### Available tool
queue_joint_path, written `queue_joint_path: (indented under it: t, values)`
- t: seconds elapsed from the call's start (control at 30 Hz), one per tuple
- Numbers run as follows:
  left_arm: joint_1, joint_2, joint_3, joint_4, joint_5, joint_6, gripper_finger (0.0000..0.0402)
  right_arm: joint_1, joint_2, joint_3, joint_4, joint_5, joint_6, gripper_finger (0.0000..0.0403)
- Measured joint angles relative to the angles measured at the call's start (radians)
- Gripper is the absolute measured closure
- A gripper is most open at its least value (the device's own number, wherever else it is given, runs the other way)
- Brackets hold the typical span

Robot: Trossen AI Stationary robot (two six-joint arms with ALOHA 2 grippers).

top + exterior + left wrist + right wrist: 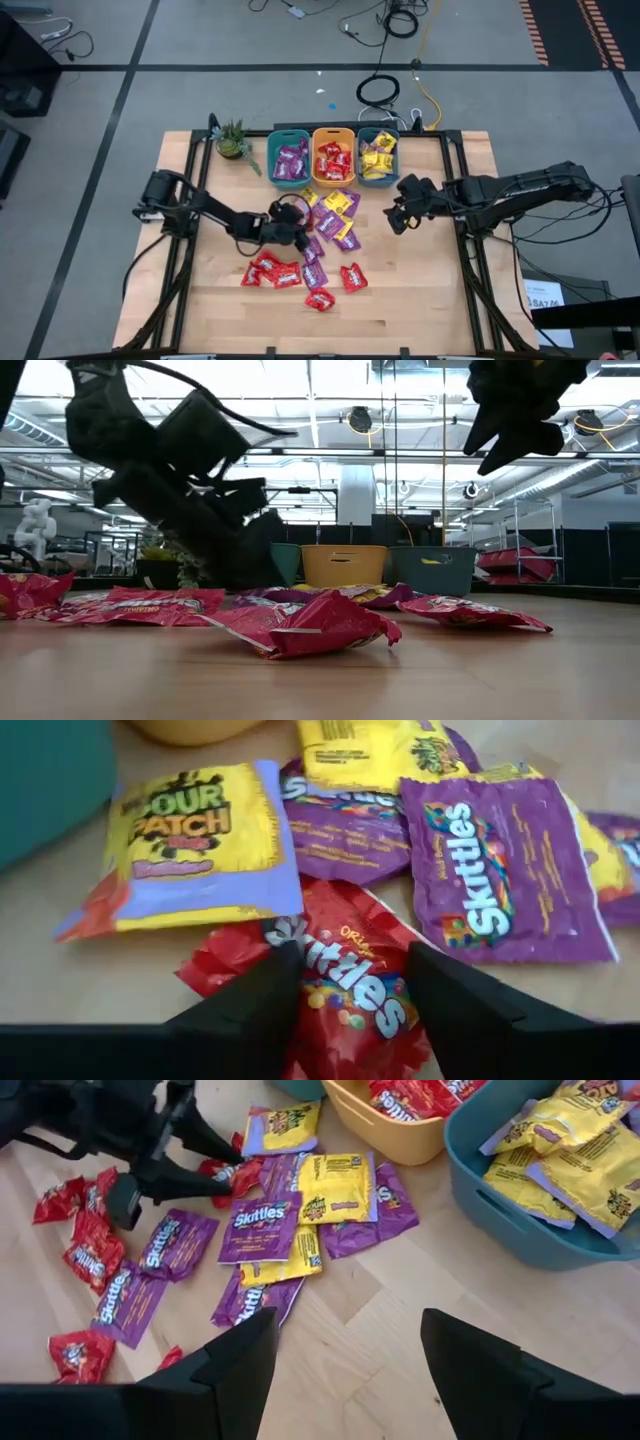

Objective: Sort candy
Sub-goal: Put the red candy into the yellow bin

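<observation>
While the right gripper (396, 222) waits with fingers apart near the yellow-candy bin (378, 157), the overhead view puts the left gripper (305, 224) at the loose candy pile (322, 245) below the bins. At the left wrist, its spread fingers straddle a crumpled red packet (340, 982), long axis slanting between them; closing squarely across its middle should avoid the neighbouring purple packet (500, 870).

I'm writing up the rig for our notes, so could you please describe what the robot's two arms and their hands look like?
Both arms are dark, nearly black, built of slim jointed segments with black cables running from their bases. The left hand and the right hand each end in two matte black fingers that are broad at the root and taper to wedge-like tips. Small pale markings are visible on the left arm.
</observation>
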Motion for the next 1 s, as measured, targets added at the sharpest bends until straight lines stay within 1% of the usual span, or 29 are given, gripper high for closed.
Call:
queue_joint_path:
  t: [0.1, 0.2, 0.23, 0.33, 0.37, 0.43, 0.57, 0.67, 0.73, 0.83, 1.0]
  values:
    - [-0.006, 0.005, 0.025, -0.062, 0.016, -0.078, 0.0241, 0.013, 0.000, 0.000, 0.000, -0.001, 0.000, 0.0165]
    - [-0.024, -0.018, 0.041, -0.114, 0.049, -0.081, 0.0314, 0.026, 0.000, 0.000, 0.000, 0.000, -0.002, 0.0165]
    - [-0.031, -0.030, 0.047, -0.126, 0.071, -0.083, 0.0331, 0.030, 0.000, 0.000, 0.000, 0.002, -0.005, 0.0165]
    - [-0.050, -0.078, 0.060, -0.170, 0.139, -0.085, 0.0335, 0.035, 0.000, 0.000, 0.001, 0.009, -0.022, 0.0165]
    - [-0.055, -0.093, 0.066, -0.185, 0.142, -0.084, 0.0336, 0.035, 0.000, 0.000, 0.001, 0.017, -0.024, 0.0165]
    - [-0.063, -0.128, 0.089, -0.269, 0.153, -0.084, 0.0338, 0.035, 0.000, 0.000, 0.001, 0.026, -0.027, 0.0165]
    - [-0.075, -0.195, 0.170, -0.478, 0.152, -0.087, 0.0352, 0.035, 0.000, 0.000, 0.009, 0.043, -0.045, 0.0165]
    - [-0.074, -0.242, 0.246, -0.575, 0.120, -0.084, 0.0368, 0.035, 0.000, 0.000, 0.033, 0.053, -0.049, 0.0165]
    - [-0.069, -0.267, 0.291, -0.619, 0.096, -0.047, 0.0373, 0.035, 0.000, 0.000, 0.058, 0.057, -0.061, 0.0165]
    - [-0.044, -0.303, 0.367, -0.618, 0.085, 0.040, 0.0375, 0.034, 0.000, 0.000, 0.083, 0.060, -0.070, 0.0165]
    - [0.060, -0.320, 0.477, -0.615, 0.084, 0.235, 0.0379, 0.034, 0.004, 0.000, 0.117, 0.059, -0.059, 0.0165]
